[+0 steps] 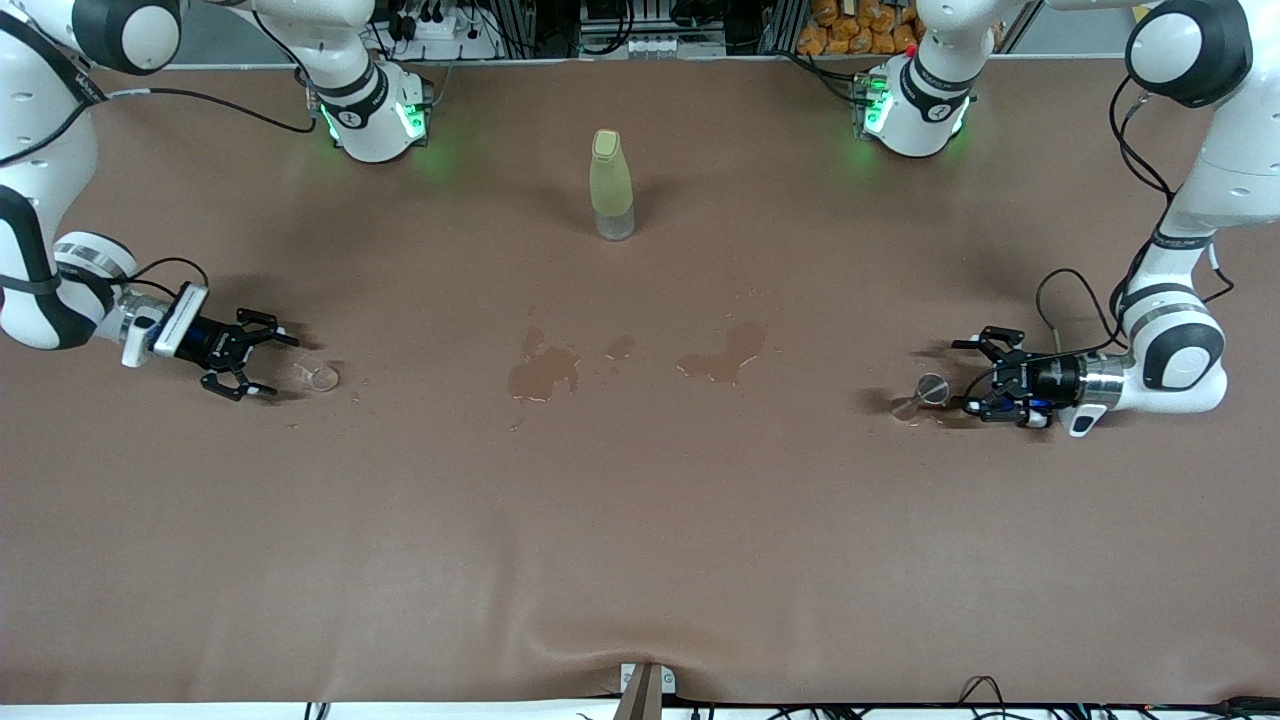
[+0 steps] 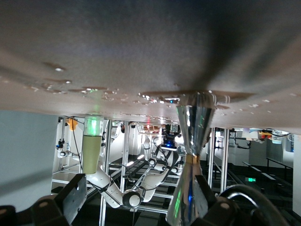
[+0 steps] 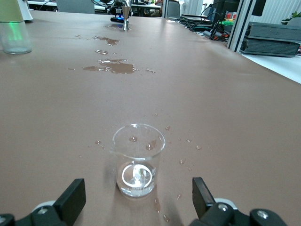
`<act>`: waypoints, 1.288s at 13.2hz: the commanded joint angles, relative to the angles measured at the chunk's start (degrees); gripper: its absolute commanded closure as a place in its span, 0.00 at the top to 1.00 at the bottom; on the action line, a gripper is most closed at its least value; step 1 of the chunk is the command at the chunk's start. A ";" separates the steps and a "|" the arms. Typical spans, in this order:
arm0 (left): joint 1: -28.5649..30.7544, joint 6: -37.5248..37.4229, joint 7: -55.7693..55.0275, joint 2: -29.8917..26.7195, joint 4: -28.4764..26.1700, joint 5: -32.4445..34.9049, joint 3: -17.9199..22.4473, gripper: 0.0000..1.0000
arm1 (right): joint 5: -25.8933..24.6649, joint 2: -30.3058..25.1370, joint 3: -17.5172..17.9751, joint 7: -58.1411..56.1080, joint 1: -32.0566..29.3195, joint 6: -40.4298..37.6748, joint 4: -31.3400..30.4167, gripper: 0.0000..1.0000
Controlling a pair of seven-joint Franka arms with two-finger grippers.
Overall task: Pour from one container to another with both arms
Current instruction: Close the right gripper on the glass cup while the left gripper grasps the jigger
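Two grippers are lined up on two tiny cups, and neither has grabbed anything yet. At mid-left of the front view the right gripper [image 1: 262, 355] sits low with its fingers spread wide, and the glass cup [image 1: 322, 377] stands upright on the table [image 1: 640, 520] just in front of the fingertips, not touching them. The right wrist view shows that cup [image 3: 138, 160] centred between the two open fingers [image 3: 71, 197], with a little liquid at the bottom and droplets around it.

At mid-right of the front view the left gripper [image 1: 975, 378] is also wide open, and the metal cup [image 1: 925, 393] stands just in front of it. In the left wrist view (which comes out upside down) the slim-waisted cup [image 2: 194, 136] sits close ahead of the fingers.

The step looks like the approach before both grasps. To do it well, each arm should probably ease straight forward until its cup is well between the pads, then close gently. The glass looks slick and the surface is wet, so a nudge could slide or tip it. The metal cup is best held at its narrow waist.

The yellow-green bottle [image 1: 612, 185] stands at upper centre, well apart from both cups, with spill stains [image 1: 625, 360] lower down, in mid-frame. No brand or label is readable anywhere.
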 commanded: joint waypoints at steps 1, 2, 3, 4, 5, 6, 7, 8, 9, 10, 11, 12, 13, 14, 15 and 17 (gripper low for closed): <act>-1.88 2.06 -0.14 1.21 0.09 -0.88 0.03 1.00 | 3.03 2.92 0.50 -22.06 -1.87 -1.82 0.34 1.00; -1.97 2.68 -0.14 1.48 0.18 -1.05 0.03 1.00 | 3.12 3.27 0.59 -22.23 -1.96 -2.00 0.51 1.00; -1.97 3.12 -0.14 1.48 0.27 -1.06 0.03 1.00 | 3.30 3.45 0.59 -23.01 -2.05 -2.00 0.69 1.00; -1.97 3.30 -0.23 1.83 0.36 -1.14 0.03 1.00 | 3.30 3.71 0.76 -23.11 -2.14 -2.00 0.69 1.00; -2.06 3.30 -0.75 1.92 0.62 -1.23 0.03 1.00 | 3.30 3.80 0.85 -23.20 -2.05 -1.91 0.78 1.00; -2.32 3.56 -0.84 2.10 0.79 -1.49 -0.06 1.00 | 3.56 4.06 1.20 -23.20 -2.05 -1.91 0.78 1.00; -2.93 4.35 -0.93 2.27 1.14 -2.19 0.03 1.00 | 4.43 4.41 1.73 -23.63 -2.05 -1.91 0.78 1.00; -3.20 4.70 -0.93 2.45 1.50 -2.46 0.03 1.00 | 4.79 4.85 1.91 -23.99 -1.79 -1.83 0.78 1.00; -3.46 5.06 -0.84 2.62 1.59 -2.55 -0.06 1.00 | 5.23 4.94 2.78 -23.99 -1.78 -1.82 0.78 1.00; -3.64 5.06 -0.84 2.89 1.59 -2.90 -0.06 1.00 | 5.49 4.95 3.14 -24.08 -1.78 -1.74 0.69 1.00; -3.73 5.15 -0.75 2.98 1.59 -3.95 -0.06 1.00 | 5.67 5.38 3.23 -24.08 -1.70 -1.74 0.69 1.00; -4.25 5.15 -0.75 2.98 1.67 -4.48 -0.06 1.00 | 5.93 5.56 3.49 -24.34 -1.70 -1.74 0.69 1.00; -4.43 5.06 -0.75 2.98 1.67 -4.83 0.03 1.00 | 6.80 5.82 3.75 -25.12 -1.61 -1.74 0.69 1.00; -4.52 5.15 -0.41 3.06 1.76 -4.84 -0.06 1.00 | 7.16 6.00 4.19 -25.57 -1.43 -1.65 0.69 1.00; -4.52 5.06 -0.31 3.06 1.94 -4.84 -0.06 1.00 | 7.25 6.26 4.72 -25.66 -1.43 -1.47 0.69 1.00; -4.61 5.15 -0.49 2.98 2.03 -4.75 -0.06 1.00 | 8.21 6.35 5.77 -25.83 -1.43 -1.30 0.69 1.00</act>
